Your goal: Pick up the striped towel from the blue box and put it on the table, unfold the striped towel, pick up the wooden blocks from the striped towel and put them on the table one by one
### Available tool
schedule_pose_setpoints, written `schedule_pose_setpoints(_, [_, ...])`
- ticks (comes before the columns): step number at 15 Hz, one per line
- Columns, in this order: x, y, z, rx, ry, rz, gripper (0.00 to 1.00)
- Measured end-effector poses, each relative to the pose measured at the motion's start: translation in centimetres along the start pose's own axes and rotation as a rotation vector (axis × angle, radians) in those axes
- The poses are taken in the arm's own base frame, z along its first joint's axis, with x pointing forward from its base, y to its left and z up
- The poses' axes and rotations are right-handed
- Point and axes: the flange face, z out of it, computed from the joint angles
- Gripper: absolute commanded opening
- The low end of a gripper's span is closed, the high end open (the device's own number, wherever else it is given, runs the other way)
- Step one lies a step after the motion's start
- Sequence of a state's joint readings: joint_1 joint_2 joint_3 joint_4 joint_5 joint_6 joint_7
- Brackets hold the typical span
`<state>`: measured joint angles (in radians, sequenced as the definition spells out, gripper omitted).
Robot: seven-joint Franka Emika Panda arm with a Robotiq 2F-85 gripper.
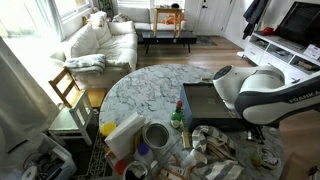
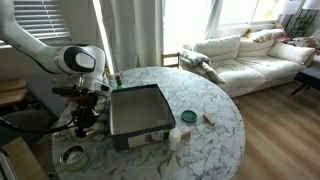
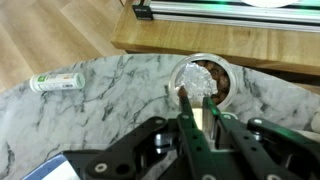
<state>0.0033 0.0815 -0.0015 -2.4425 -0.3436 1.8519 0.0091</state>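
One wooden block (image 3: pixel 203 114) sits clenched between the gripper's (image 3: pixel 198 102) narrow jaws over the table's (image 3: pixel 100 120) edge, beside a round dish (image 3: pixel 218 74).

One blue box (image 2: pixel 137 108); one marble table (image 2: pixel 215 140); one white sofa (image 2: pixel 245 55); one wooden chair (image 1: pixel 68 88); one white tube (image 3: pixel 55 83).

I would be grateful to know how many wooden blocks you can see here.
2 wooden blocks: one lies on the table near the blue box; another looks gripped in the pincer. Others may be hidden.
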Motion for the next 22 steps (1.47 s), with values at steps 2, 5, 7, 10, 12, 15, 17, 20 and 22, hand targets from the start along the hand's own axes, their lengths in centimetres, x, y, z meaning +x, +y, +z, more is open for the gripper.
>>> schedule_pose_setpoints(2, [0.9,0.2,0.4,0.0,0.037,-0.039,0.04])
schedule_pose_setpoints(5, [2.4,0.7,1.7,0.011,0.082,-0.085,0.04])
schedule_pose_setpoints(7, [3.1,1.1,2.7,0.007,0.089,-0.109,0.04])
schedule_pose_setpoints(10, [3.7,1.6,4.1,-0.018,0.069,-0.125,0.11])
schedule_pose_setpoints(12, [3.9,1.8,4.7,-0.023,0.056,-0.129,0.43])
schedule_pose_setpoints(15, [4.0,1.7,4.6,-0.012,0.058,-0.124,0.66])
schedule_pose_setpoints(17, [3.7,1.6,3.6,0.001,0.057,-0.118,0.79])
schedule_pose_setpoints(20, [2.2,1.0,1.1,0.044,0.02,-0.102,1.0])
schedule_pose_setpoints(22, [1.0,-0.1,-0.8,0.126,-0.004,-0.081,1.0])
